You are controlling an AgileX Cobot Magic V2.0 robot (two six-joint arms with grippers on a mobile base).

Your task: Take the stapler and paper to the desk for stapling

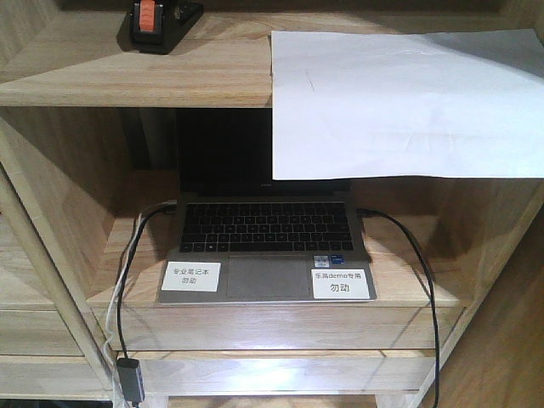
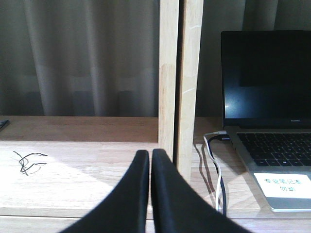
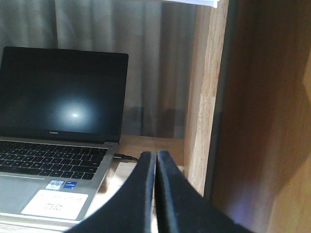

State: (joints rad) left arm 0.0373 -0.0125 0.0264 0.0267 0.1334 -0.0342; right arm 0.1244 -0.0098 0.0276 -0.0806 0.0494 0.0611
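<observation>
The black stapler [image 1: 157,23] with an orange-red patch sits on the upper shelf at top left of the front view. The white paper [image 1: 399,102] lies on that same shelf to the right, its front part hanging over the edge in front of the laptop compartment; a corner shows in the right wrist view as paper [image 3: 204,2]. My left gripper [image 2: 150,154] is shut and empty, low before a vertical wooden post. My right gripper [image 3: 156,155] is shut and empty, beside the laptop's right corner. The desk is out of view.
An open laptop [image 1: 265,246] with two white labels fills the lower compartment, cables [image 1: 127,280] trailing from both sides. A wooden post [image 2: 179,82] divides compartments; a side panel [image 3: 262,116] stands close on the right. A thin black wire [image 2: 29,161] lies on the left shelf.
</observation>
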